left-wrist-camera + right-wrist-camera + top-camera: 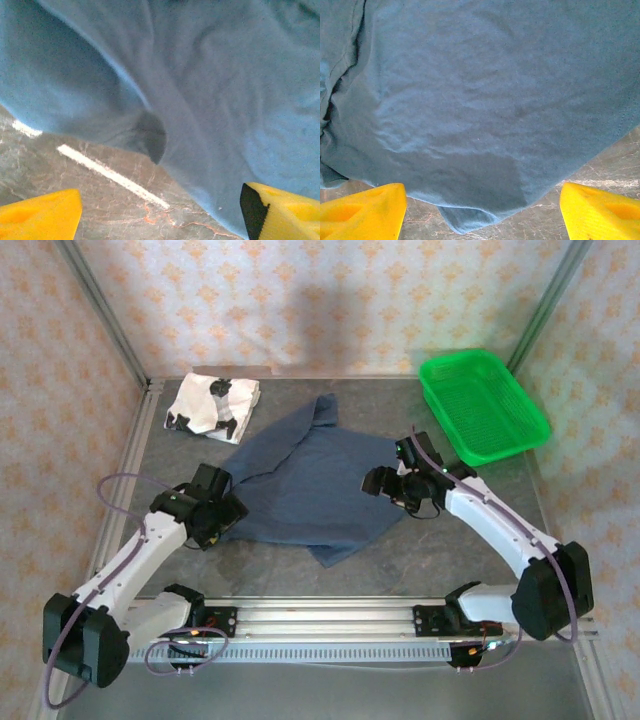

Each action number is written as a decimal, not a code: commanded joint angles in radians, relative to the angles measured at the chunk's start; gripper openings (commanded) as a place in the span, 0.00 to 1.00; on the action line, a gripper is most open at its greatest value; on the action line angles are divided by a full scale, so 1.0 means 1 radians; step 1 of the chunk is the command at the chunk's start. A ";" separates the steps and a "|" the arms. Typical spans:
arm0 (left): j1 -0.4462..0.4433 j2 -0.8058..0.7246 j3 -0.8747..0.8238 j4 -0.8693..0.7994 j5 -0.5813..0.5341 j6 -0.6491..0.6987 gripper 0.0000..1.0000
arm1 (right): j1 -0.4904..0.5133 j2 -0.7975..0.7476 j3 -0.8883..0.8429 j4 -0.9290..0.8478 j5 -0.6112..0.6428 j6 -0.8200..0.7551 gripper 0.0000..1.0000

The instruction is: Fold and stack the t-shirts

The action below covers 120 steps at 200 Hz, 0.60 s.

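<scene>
A: Starting at the left gripper (160,215): fingers (40,215) spread apart, clamped on nothing. Just bare table (100,195) between them.

B: And ahead of it?

A: Right beyond the tips, the loose edge of the blue shirt (225,100), with a small fold tucked under at the hem.

B: Same at the right gripper (482,212)?

A: Much the same. Wide apart, holding nothing, hanging low over the near edge of that same shirt. A corner doubled under just ahead, between the tips.

B: So how far along?

A: Judging by the layout, about halfway. Between the two grippers, the blue shirt: spread flat but rumpled, not yet folded. Farther out, beyond the left gripper and a little to its left, the white printed shirt (213,405), already folded into a compact packet near the back corner.

B: Left to do?

A: Probably fold the blue shirt, then stack the two together. Far beyond the right gripper, off to its right, a green basket (482,405), no part of the stacking.
</scene>
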 commanded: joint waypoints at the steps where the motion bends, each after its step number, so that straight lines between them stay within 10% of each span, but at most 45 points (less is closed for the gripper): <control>1: -0.004 0.014 0.000 -0.048 -0.022 -0.044 0.82 | -0.015 0.011 -0.016 0.012 -0.030 -0.032 0.80; 120: -0.004 0.201 0.056 0.065 -0.092 -0.004 0.66 | -0.038 -0.025 -0.115 0.056 -0.047 -0.016 0.79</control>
